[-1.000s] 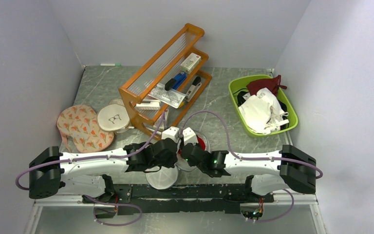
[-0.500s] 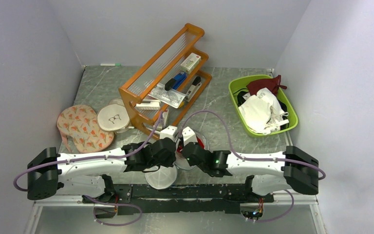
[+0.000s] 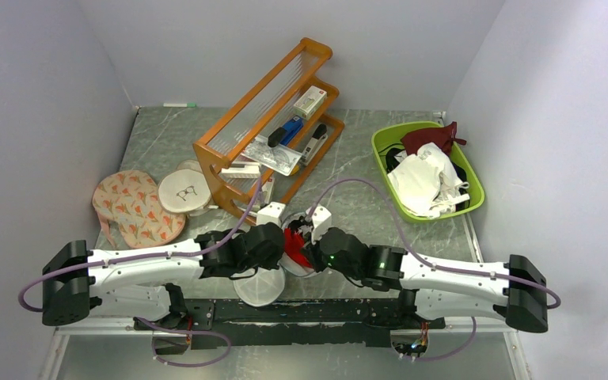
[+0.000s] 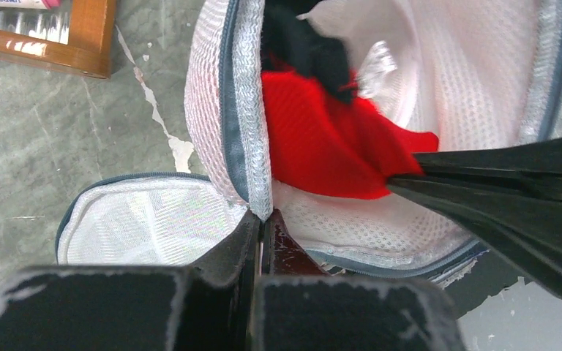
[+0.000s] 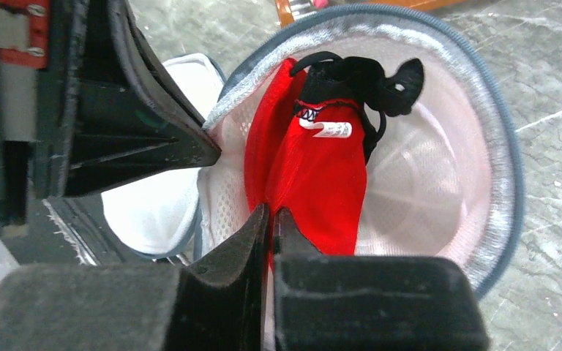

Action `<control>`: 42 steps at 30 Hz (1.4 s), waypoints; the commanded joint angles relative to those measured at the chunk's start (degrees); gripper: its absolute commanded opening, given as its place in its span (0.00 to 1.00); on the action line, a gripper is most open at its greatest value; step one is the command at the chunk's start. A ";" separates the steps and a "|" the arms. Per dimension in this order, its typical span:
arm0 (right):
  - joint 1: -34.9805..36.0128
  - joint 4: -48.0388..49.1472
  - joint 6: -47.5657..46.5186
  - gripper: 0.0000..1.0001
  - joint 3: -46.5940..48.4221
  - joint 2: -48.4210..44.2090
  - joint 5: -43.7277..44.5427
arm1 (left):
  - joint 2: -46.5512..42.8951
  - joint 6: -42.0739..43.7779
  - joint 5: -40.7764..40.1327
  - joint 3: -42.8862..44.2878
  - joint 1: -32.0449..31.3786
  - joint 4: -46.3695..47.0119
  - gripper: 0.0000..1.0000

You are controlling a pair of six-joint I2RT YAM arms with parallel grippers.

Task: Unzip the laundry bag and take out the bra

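Near the middle of the grey marbled table (image 3: 360,158), between the two arms, the round white mesh laundry bag with its dark zipper rim (image 4: 228,110) lies unzipped, its two bowl-like halves parted. One half rests flat and empty toward the near left; the other is tilted up with its mouth open. The unzipping therefore looks done.

The small bright red soft bra (image 5: 315,175) sits inside the tilted half, with a black bunched part at its far end, and it is not yet past the rim. The left gripper (image 4: 262,219) has its jaws pressed together on the mesh rim of the raised half, pinning the bag. The right gripper (image 5: 271,223) reaches into the mouth from the right, its jaws pinching the near edge of the red fabric.

What is left, by my reading, is the pull itself: drawing the bra clear while the left gripper holds the rim, then laying it down apart from the bag. The black part could catch on the mesh.
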 commanded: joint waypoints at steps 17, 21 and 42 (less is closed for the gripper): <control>-0.58 0.85 9.91 0.00 2.66 -16.64 9.00 | -0.36 1.67 2.91 2.20 -0.23 1.32 0.07; -0.51 0.35 10.69 0.00 6.21 -16.06 10.06 | 0.07 1.97 3.27 2.32 -0.18 1.38 0.07; -0.56 -7.48 3.95 0.00 19.47 -18.93 21.20 | -0.63 3.26 2.23 4.98 -0.18 -2.04 0.26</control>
